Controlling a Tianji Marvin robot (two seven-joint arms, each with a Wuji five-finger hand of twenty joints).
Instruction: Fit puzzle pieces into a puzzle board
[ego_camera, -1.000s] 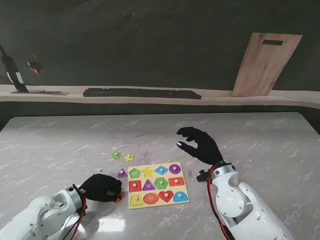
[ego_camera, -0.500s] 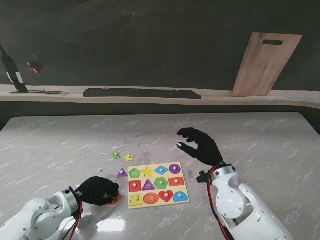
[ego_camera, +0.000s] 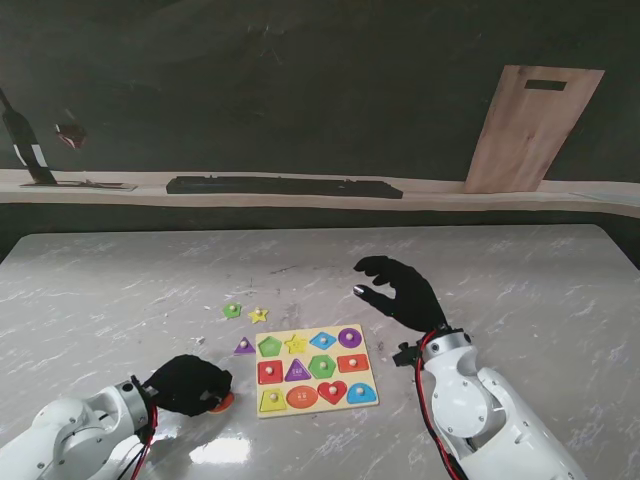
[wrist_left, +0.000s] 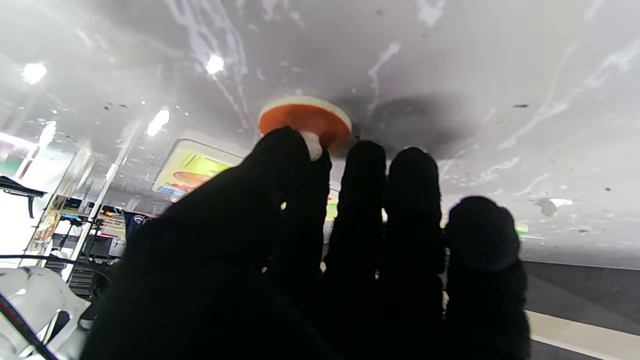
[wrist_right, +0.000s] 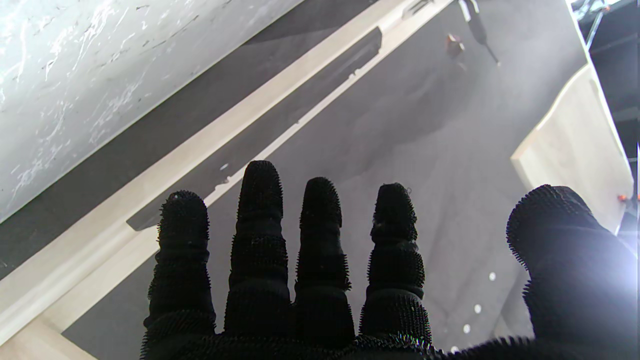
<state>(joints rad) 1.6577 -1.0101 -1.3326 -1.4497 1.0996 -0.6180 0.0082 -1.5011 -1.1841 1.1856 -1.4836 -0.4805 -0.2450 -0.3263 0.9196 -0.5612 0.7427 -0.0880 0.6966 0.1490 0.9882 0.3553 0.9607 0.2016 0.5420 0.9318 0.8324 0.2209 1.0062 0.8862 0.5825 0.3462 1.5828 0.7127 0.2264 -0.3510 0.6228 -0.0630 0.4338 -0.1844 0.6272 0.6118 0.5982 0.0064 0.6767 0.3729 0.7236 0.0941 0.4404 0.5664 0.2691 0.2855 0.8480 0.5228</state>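
Pinching an orange round piece (wrist_left: 306, 120) by its white knob, the left hand (ego_camera: 188, 384) sits curled at the board's 9 o'clock side.

Thumb and forefinger close on the knob while the disc appears to rest on or just over the marble surface (ego_camera: 520, 270); I cannot tell which. The puzzle board (ego_camera: 314, 370) lies just beside it, most slots filled. Next, I judge, the piece must be lifted and carried to its matching hole. Loose purple (ego_camera: 244, 347), green (ego_camera: 232, 311) and yellow (ego_camera: 258, 316) pieces wait toward 11 o'clock of the board. The right hand (ego_camera: 398, 290) hovers spread and empty at 1 o'clock. Beyond, a dark wall, a ledge, a leaning wooden board (ego_camera: 530, 128).
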